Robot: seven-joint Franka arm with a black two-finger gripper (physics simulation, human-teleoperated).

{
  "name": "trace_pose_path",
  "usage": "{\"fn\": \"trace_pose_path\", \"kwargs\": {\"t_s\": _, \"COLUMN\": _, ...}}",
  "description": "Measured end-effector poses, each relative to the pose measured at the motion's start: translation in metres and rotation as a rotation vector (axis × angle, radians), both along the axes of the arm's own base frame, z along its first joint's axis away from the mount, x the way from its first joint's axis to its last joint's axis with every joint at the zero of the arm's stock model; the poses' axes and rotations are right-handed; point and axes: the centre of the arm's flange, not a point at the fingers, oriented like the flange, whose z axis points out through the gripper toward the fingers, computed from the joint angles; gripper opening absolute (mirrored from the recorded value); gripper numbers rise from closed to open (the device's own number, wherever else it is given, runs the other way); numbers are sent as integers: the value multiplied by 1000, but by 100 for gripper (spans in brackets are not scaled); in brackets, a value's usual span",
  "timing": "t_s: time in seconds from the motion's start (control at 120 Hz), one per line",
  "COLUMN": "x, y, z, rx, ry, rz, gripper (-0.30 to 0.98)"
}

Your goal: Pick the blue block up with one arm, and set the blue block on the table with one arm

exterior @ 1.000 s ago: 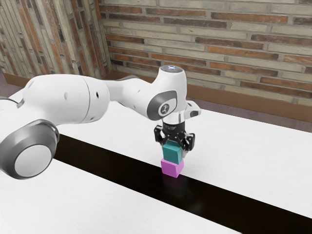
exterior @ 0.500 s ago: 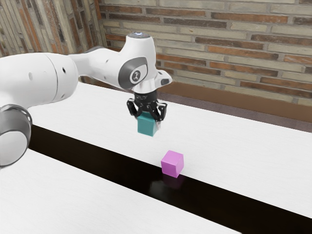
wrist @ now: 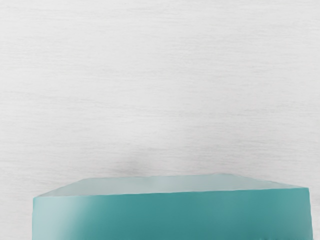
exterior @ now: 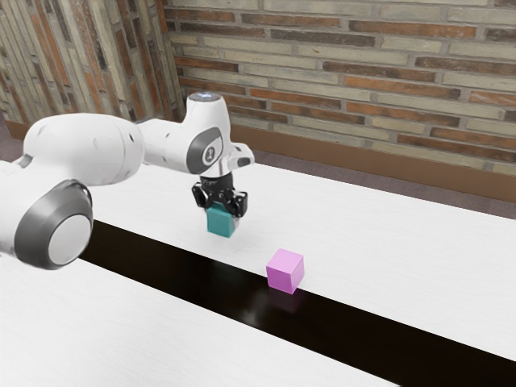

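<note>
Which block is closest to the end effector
The teal block, gripped in the end effector; the pink block stands apart, by the black stripe.

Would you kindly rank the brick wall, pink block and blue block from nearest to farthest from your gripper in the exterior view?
1. Blue block: held in my gripper.
2. Pink block: on the table, toward the exterior view's right.
3. Brick wall: beyond the table.
</note>
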Motion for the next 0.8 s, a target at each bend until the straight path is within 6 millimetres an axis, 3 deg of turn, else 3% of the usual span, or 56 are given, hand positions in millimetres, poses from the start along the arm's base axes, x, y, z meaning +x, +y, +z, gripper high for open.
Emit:
{"fn": "trace_pose_path", "kwargs": {"t_s": 0.375, "x": 7, "y": -2, "z": 6, "rx": -52, "ry": -71, "rz": -107, "gripper": 59}}
{"fn": "trace_pose_path", "kwargs": {"t_s": 0.433, "x": 8, "y": -3, "z": 15, "rx": -58, "ry": -86, "rz": -121, "gripper": 61}}
{"fn": "trace_pose_path", "kwargs": {"t_s": 0.475, "x": 4, "y": -13, "z": 54, "rx": -71, "ry": -129, "rz": -143, "gripper": 62}}
{"fn": "trace_pose_path", "kwargs": {"t_s": 0.525, "x": -13, "y": -22, "z": 133, "rx": -98, "ry": -198, "rz": -171, "gripper": 64}}
{"fn": "trace_pose_path", "kwargs": {"t_s": 0.6, "x": -61, "y": -36, "z": 258, "rx": -127, "ry": -280, "rz": -232, "gripper": 65}}
{"fn": "trace_pose_path", "kwargs": {"t_s": 0.633, "x": -83, "y": -42, "z": 294, "rx": -128, "ry": -287, "rz": -259, "gripper": 66}}
{"fn": "trace_pose_path", "kwargs": {"t_s": 0.692, "x": -107, "y": -47, "z": 321, "rx": -116, "ry": -259, "rz": -288, "gripper": 66}}
{"fn": "trace_pose_path", "kwargs": {"t_s": 0.8, "x": -122, "y": -45, "z": 324, "rx": -93, "ry": -177, "rz": -297, "gripper": 67}}
